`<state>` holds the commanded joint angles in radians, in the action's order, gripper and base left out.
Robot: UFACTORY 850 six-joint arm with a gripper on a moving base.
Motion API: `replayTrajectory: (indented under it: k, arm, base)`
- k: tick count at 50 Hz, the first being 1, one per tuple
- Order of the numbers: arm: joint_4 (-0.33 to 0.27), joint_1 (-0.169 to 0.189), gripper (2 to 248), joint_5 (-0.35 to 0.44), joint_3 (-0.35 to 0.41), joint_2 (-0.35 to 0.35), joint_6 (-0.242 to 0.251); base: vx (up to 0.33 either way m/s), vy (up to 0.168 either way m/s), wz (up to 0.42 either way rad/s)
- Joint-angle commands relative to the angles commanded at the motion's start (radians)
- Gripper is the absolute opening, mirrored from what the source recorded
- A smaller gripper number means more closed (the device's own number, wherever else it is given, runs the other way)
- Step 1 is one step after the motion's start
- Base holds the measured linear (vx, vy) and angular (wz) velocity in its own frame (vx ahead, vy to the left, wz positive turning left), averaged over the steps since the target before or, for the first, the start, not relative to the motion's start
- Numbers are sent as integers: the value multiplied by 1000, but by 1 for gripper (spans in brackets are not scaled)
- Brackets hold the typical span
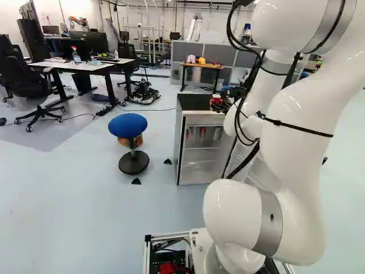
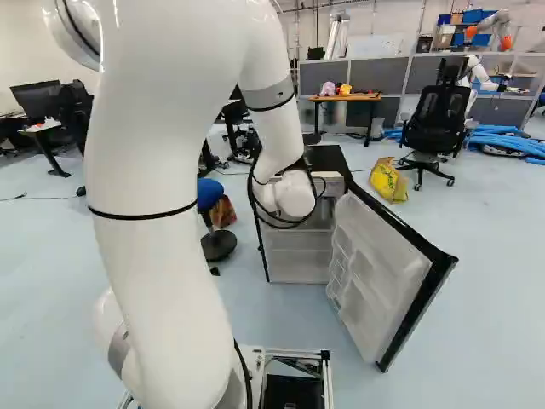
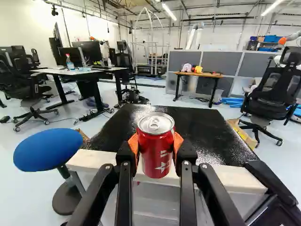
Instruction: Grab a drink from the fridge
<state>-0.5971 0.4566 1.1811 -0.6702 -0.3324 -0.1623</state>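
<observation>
Claw (image 3: 156,145) clenched on red can (image 3: 157,157), orange pads (image 3: 133,147) pressed to both flanks. Can upright, near the fridge's (image 1: 195,103) top front edge; right of centre, upper half of left base view. Door (image 2: 383,277) swung open, right of centre to lower right of right base view. Drink looks to be out; step in hand, I judge, is carrying it clear. Steady squeeze, firm but short of denting thin metal. Keep can level, back off straight and slowly, turn only once wide of the door.
</observation>
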Motion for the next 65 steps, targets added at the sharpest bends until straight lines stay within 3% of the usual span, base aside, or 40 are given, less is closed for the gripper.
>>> replayTrajectory:
  k: [53,65]
  arm:
    - [320,-137,93,-135,-184,-145,0]
    - [332,-144,93,-144,-195,-153,0]
  base:
    - [0,0,0]
    - [0,0,0]
